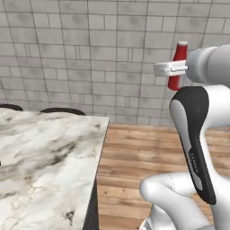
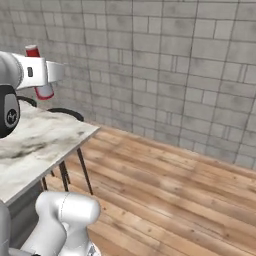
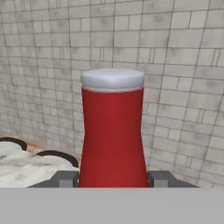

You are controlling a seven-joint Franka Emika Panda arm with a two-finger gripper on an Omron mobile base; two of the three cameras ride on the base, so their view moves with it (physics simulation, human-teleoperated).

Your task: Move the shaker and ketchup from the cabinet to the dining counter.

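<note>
Below the jaws and to their left spreads the big white marble dining counter [image 1: 45, 152] veined in dark grey, two round black stools [image 3: 54, 156] tucked at its far edge, grey brick wall [image 2: 165, 60] straight ahead. The white two-finger gripper [image 3: 113, 178] is up in the air, its jaws pinching the ketchup [image 3: 113, 135], a slim red squeeze bottle with a pale cap. The bottle stands upright between the dark fingertips [image 3: 65, 178], one pressed to each side of its middle, clear of the marble.
</note>
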